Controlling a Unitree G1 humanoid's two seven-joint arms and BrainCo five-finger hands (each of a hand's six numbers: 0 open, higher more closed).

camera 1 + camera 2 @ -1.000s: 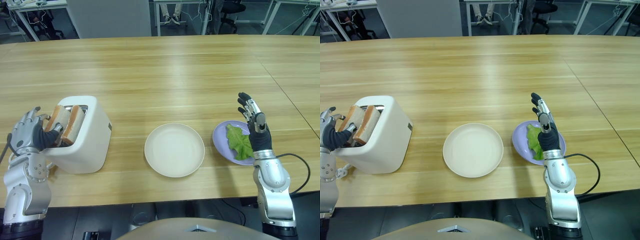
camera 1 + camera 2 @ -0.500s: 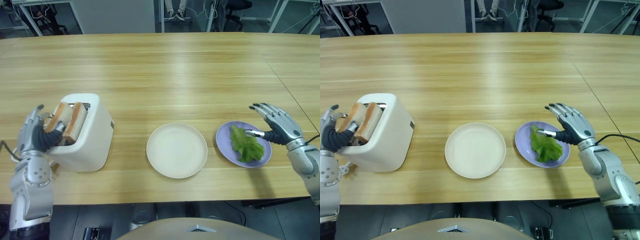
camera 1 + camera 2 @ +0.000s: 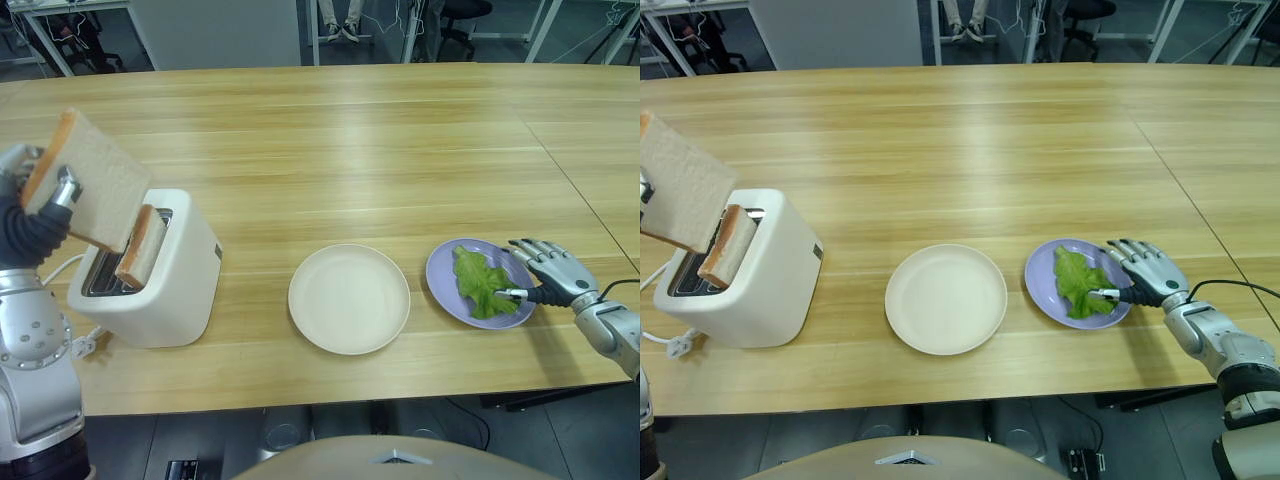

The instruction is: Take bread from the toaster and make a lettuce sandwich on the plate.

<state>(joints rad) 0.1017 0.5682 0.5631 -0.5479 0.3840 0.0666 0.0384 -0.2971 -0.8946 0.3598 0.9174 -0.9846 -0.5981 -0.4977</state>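
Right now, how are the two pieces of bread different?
The lifted slice is out of the toaster, held up by the left hand; the other slice sits in its slot. The lifted slice shows its broad pale face; the other slice shows mostly its edge. Both have brown crusts.

A white toaster [image 3: 170,290] stands at the left of the worktop, slots facing up. One bread slice [image 3: 95,185], pale with a brown crust, is held tilted above the toaster, gripped near its upper left edge by the fingers [image 3: 66,188] of the left hand [image 3: 28,228]. A second slice [image 3: 138,255] leans half out of a slot. A round cream plate [image 3: 349,299] lies bare to the right of the toaster. Further right, a green lettuce leaf [image 3: 480,282] lies on a purple plate [image 3: 440,290].
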